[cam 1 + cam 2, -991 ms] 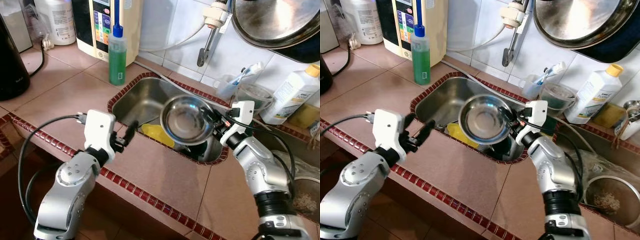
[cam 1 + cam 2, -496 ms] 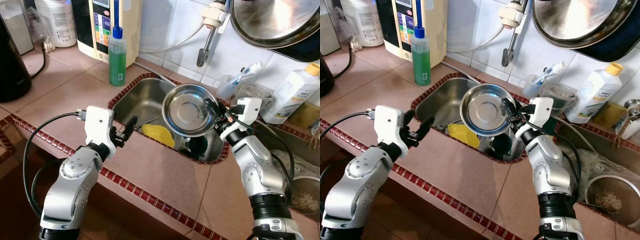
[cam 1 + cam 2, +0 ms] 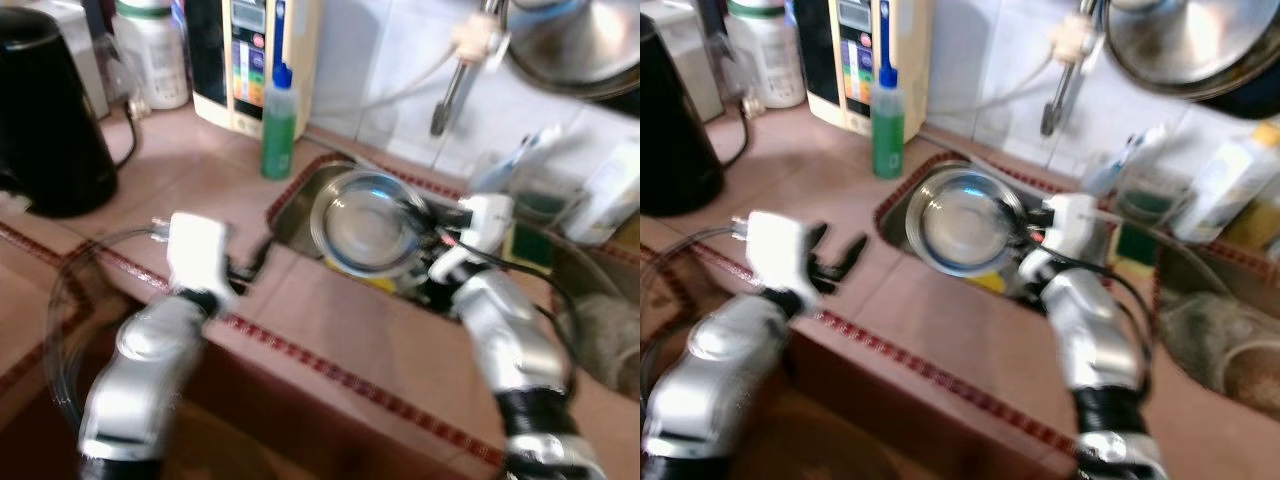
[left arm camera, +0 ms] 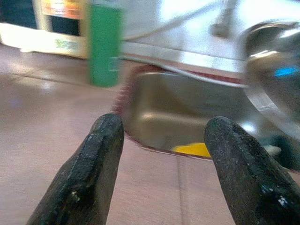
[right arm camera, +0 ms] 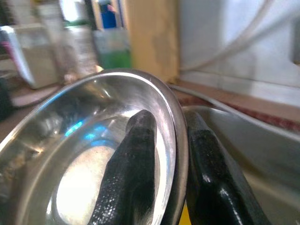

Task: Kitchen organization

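Note:
A round steel bowl hangs tilted over the steel sink, its hollow side facing me. My right gripper is shut on the bowl's rim, one finger inside and the other finger behind. My left gripper hovers open and empty over the tiled counter at the sink's near left edge; its fingers stand wide apart. A yellow item lies in the sink. The eye views are blurred.
A green soap bottle stands at the sink's far left corner, beside a cream water purifier. A black kettle stands at far left. A faucet, a hanging pan and a white bottle line the back wall.
The whole picture has shifted right and blurred, so the camera has moved. The bowl stays in my right gripper over the sink. The left gripper stays open.

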Motion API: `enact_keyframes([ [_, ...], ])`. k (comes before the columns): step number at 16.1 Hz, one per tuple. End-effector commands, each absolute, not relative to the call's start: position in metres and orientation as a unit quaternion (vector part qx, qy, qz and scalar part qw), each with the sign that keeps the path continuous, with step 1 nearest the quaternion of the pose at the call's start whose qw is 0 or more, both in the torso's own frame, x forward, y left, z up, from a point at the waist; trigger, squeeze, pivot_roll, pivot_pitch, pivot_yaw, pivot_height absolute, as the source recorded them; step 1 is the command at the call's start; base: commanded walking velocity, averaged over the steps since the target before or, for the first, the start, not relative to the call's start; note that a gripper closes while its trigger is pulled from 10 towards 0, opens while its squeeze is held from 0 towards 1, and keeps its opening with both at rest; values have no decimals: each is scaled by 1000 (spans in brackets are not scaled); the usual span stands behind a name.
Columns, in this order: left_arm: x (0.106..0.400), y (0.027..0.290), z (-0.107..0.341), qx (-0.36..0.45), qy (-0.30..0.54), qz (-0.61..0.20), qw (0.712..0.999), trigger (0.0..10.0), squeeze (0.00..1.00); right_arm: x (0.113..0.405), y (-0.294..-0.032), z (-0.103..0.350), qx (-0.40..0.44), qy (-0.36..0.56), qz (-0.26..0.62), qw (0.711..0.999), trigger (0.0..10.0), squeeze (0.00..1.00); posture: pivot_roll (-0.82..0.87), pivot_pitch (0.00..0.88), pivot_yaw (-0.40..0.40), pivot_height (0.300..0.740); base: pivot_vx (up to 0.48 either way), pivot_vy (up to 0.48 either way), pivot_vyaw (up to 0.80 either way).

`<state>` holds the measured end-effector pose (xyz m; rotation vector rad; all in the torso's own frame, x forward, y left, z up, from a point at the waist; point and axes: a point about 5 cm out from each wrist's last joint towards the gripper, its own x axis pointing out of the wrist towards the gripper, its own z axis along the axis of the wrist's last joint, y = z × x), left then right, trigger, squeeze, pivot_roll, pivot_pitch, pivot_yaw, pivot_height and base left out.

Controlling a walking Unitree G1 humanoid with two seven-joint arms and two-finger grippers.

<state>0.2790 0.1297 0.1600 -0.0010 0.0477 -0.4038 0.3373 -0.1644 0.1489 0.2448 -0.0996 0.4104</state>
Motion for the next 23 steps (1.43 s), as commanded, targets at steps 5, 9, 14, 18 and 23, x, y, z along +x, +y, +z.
enact_keyframes([
  [5, 278, 131, 165, 19, 10, -195, 981, 10000, 0, 340, -163, 157, 118, -60, 205, 970, 10000, 0, 38, 0, -134, 740, 0, 0, -773],
  [9, 277, 132, 166, 38, -1, -194, 980, 10000, 0, 341, -165, 157, 116, -58, 203, 970, 10000, 0, 38, 0, -135, 740, 0, 0, -758],
  [14, 277, 133, 167, 44, -7, -203, 978, 10000, 0, 342, -166, 157, 115, -56, 201, 971, 10000, 0, 39, 8, -137, 740, 0, 0, -739],
  [18, 275, 132, 167, 41, -10, -214, 976, 10000, 0, 342, -167, 159, 118, -69, 198, 971, 10000, 0, 36, 13, -139, 740, 0, 0, -472],
  [23, 274, 130, 167, 45, -12, -221, 974, 10000, 0, 342, -167, 161, 118, -74, 200, 970, 10000, 0, 37, 14, -140, 740, 0, 0, 0],
])
